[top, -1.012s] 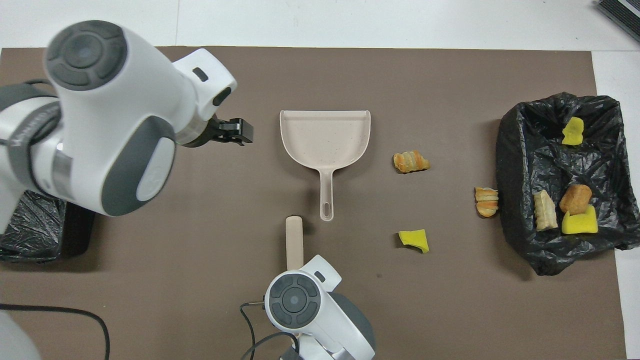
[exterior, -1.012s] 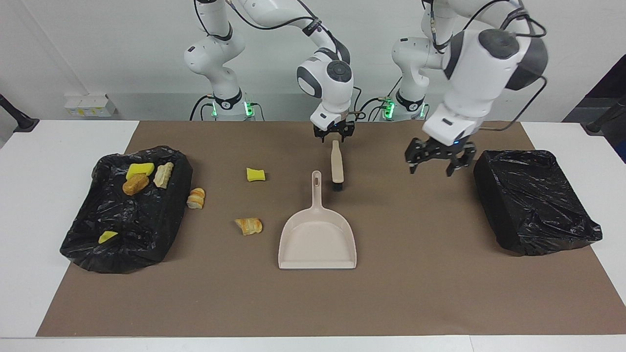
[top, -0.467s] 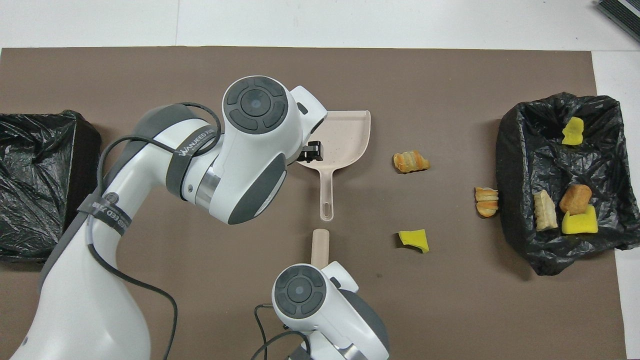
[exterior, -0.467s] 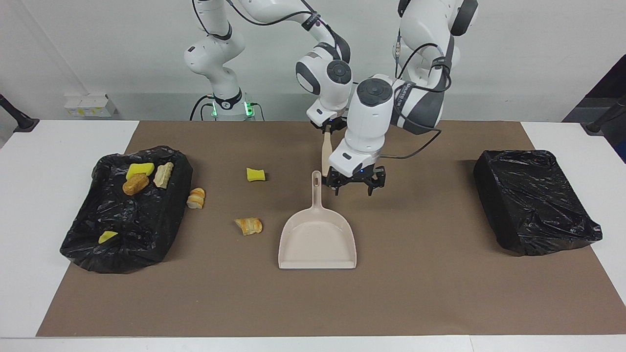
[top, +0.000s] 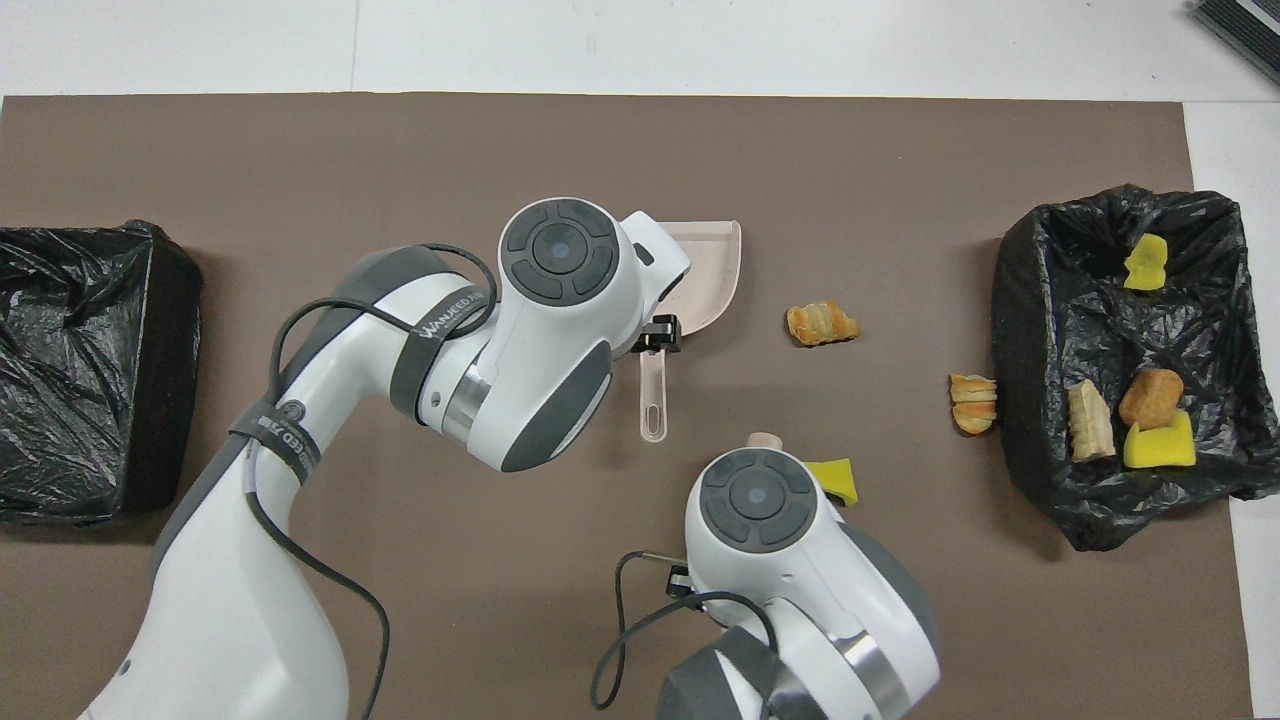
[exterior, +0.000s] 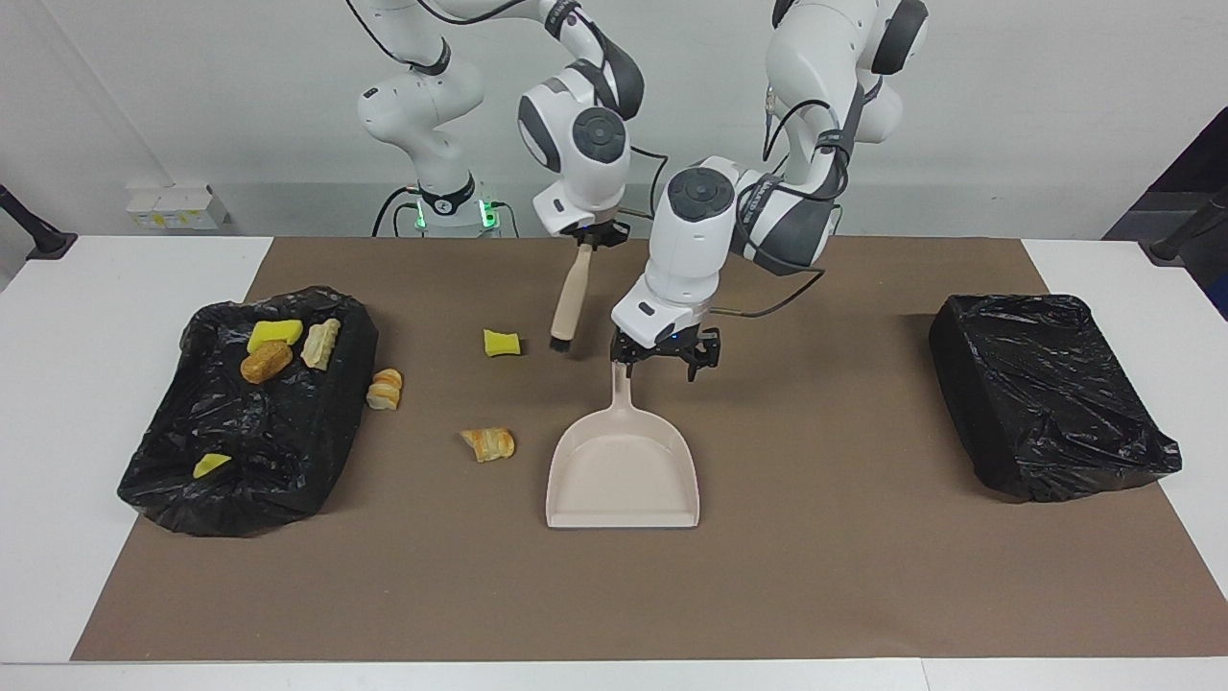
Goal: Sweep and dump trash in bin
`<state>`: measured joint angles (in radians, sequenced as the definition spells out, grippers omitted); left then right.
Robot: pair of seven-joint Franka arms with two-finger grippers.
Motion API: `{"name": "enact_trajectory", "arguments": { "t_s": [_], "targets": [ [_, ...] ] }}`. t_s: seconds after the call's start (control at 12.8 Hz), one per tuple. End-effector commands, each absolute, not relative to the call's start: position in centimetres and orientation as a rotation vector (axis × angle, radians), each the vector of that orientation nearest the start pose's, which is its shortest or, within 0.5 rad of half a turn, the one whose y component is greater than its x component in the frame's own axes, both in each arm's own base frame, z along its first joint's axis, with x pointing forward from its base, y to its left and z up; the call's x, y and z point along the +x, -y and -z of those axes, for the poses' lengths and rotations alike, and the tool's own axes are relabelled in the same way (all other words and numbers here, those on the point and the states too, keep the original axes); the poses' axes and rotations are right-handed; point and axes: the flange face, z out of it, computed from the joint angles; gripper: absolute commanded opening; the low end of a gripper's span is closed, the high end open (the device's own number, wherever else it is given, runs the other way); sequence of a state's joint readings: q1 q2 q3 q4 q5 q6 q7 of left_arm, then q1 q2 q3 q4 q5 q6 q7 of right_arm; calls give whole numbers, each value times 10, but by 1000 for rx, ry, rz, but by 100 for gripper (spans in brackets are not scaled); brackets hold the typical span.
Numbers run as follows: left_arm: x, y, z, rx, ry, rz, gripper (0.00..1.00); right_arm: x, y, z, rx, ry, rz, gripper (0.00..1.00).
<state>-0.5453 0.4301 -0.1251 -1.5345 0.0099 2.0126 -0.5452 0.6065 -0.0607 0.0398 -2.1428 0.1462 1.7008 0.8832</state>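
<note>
My two arms are glossy white with dark grey joint caps, each cap a round disc with a ring of pads. Black cables loop loosely along both forearms. I read grey lettering on a dark band around the left arm (top: 440, 320). Green lights glow at the base of the right arm (exterior: 451, 206). Both end in small black grippers.

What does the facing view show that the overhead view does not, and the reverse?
Only the facing view: the whole wooden-handled brush, hanging tilted from the shut right gripper.
Only the overhead view: the hanging hole at the end of the beige plastic dustpan's handle.
Both: the left gripper over that handle, the loose yellow sponge chunk, two striped pastry pieces on the brown mat, and the black bag-lined bin.
</note>
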Motion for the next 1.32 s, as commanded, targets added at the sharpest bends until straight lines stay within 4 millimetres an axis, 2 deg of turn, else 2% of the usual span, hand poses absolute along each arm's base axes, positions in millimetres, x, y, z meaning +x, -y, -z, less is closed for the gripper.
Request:
{"name": "enact_trajectory", "arguments": {
  "t_s": [0.0, 0.16, 0.31, 0.39, 0.54, 0.62, 0.86, 1.01, 1.09, 1.25],
  "targets": [
    [525, 445, -374, -3182, -233, -16, 100, 382, -260, -409, -3304, -473, -602, 0],
    [526, 445, -371, -3183, -235, -17, 100, 408, -217, -406, -3346, -537, -571, 0],
    [526, 446, -362, -3181, -237, -12, 100, 426, -179, -403, -3477, -557, -473, 0],
    [526, 446, -361, -3179, -239, -13, 100, 440, -152, -399, -3472, -598, -482, 0],
    [526, 445, -363, -3173, -236, -24, 35, 451, -105, -389, -3427, -653, -547, 0],
    [526, 446, -362, -3173, -236, -26, 0, 444, -91, -378, -3415, -646, -535, 0],
    [524, 445, -361, -3166, -236, -40, 0, 422, -65, -362, -3386, -640, -488, 0],
    [531, 434, -367, -3153, -232, -50, 0, 416, -65, -344, -3380, -593, -450, 0],
    [533, 426, -377, -3134, -275, -36, 0, 416, -68, -334, -3379, -560, -433, 0],
    [543, 399, -411, -3067, -599, 3, 0, 420, -81, -333, -3372, -436, -420, 0]
  ]
}}
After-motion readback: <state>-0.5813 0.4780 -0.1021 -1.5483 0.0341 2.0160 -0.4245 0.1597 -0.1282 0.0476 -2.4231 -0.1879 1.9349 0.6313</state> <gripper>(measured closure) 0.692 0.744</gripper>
